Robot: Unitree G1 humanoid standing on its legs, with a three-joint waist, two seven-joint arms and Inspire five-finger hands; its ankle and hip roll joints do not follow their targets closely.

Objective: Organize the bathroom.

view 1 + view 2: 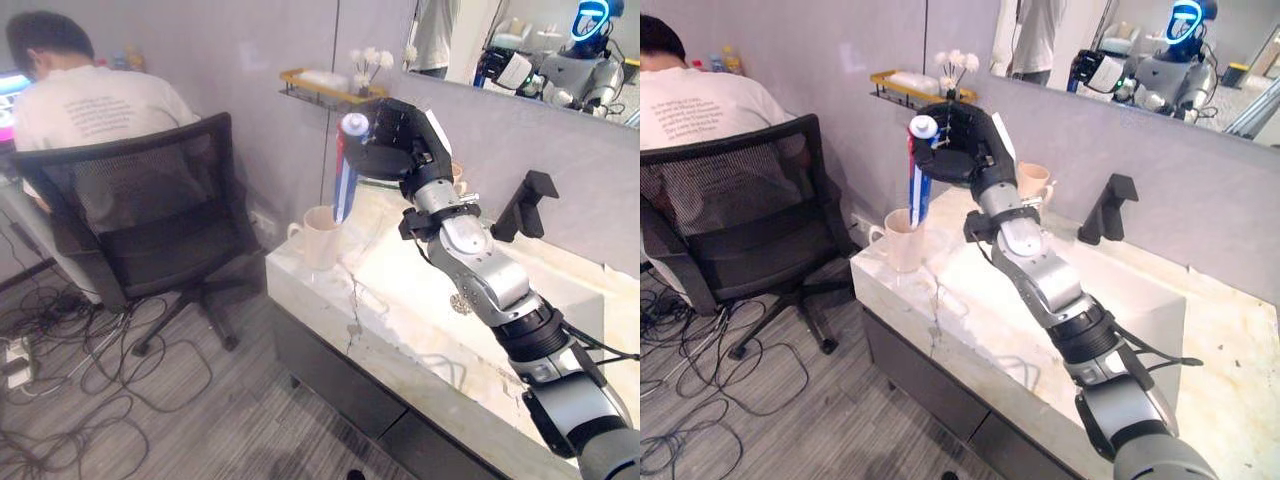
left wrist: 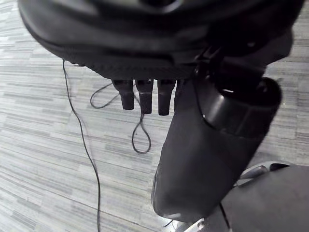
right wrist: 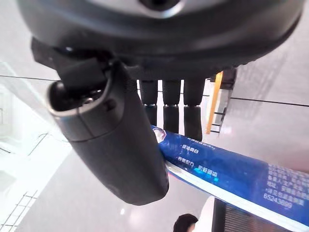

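Blue-red toothpaste tube [image 1: 919, 180], white cap up, long axis upright | pinched by right hand [image 1: 965, 142] fingers [image 3: 172, 108] | above cream cup [image 1: 903, 238] on counter [image 1: 970, 320]

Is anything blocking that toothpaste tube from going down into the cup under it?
Nothing visible. The right robot hand holds the toothpaste tube upright, its lower end right at the open mouth of the cream cup.

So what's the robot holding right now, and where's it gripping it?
The right hand holds a toothpaste tube near its capped top, between fingers and thumb.
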